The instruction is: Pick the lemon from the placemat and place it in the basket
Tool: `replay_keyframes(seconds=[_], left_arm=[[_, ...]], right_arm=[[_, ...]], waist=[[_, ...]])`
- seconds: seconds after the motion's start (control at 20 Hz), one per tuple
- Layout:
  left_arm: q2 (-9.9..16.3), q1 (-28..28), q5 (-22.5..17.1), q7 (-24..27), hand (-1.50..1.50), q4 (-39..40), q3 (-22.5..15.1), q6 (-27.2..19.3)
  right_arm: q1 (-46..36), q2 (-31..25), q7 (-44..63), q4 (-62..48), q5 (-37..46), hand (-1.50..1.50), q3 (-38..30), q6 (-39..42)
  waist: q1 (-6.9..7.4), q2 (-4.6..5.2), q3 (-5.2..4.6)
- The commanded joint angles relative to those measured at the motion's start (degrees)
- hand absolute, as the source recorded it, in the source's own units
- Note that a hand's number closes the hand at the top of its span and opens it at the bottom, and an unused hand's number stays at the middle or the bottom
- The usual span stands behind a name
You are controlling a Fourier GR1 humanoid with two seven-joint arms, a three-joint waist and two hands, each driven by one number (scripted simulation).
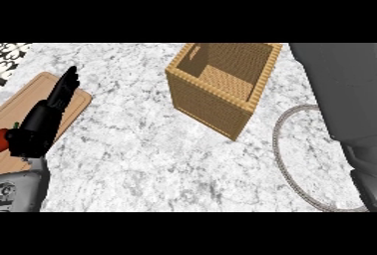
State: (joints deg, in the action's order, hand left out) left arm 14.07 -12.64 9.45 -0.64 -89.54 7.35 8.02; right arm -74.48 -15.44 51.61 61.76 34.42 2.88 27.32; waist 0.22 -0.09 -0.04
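A: Well, where is the lemon sitting? I am not finding it anywhere.

B: Not showing. No yellow fruit is visible on the desk [169, 164]. Only a small red thing with a green stem [6, 137] is peeking out at the far left edge, partly hidden behind the left hand [40, 124]. Cannot tell whether the lemon is hidden under the right arm or lying outside the frame.

A: And the placemat?

B: A thin grey ring [283, 149] is curving at the right of the frame, likely the placemat's rim; most of it is lying beneath the right forearm [346, 99]. That would explain the arm's position: my reading is that it is hanging over the mat to work there.

A: Right hand's fingers?

B: Only the grey forearm is showing, filling the right side from top to lower edge. The hand itself is out of view, so nothing can be said of it.

A: Left hand?

B: Resting at the left of the frame over a wooden cutting board [70, 107], fingers straight and together, pointing toward the upper right, holding nothing.

A: Basket?

B: The basket [213, 102] is standing upright at upper centre, mouth open, nothing inside that I can see. It is sitting just beside the ring's left edge, which is making for a short carry, I judge.
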Motion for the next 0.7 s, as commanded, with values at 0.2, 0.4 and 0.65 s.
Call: replay_keyframes(seconds=[0.2,0.4,0.65], left_arm=[[-1.3,1.9,1.3,-0.7,0.0,-2.7,-1.3,-0.8],[-0.1,2.0,1.1,4.7,0.0,2.7,0.4,-0.1],[-0.5,1.1,1.1,0.6,0.0,-1.7,-0.3,-0.5]], right_arm=[[1.9,3.1,1.5,-0.9,-2.7,-1.5,-3.9,-0.8],[3.5,3.9,-0.4,4.2,-2.0,-1.5,-7.0,-9.3],[3.1,3.3,0.2,5.9,0.5,-1.5,-13.9,-23.9]], waist=[[0.35,0.03,0.03],[-0.16,0.18,0.01],[0.18,0.11,0.09]])
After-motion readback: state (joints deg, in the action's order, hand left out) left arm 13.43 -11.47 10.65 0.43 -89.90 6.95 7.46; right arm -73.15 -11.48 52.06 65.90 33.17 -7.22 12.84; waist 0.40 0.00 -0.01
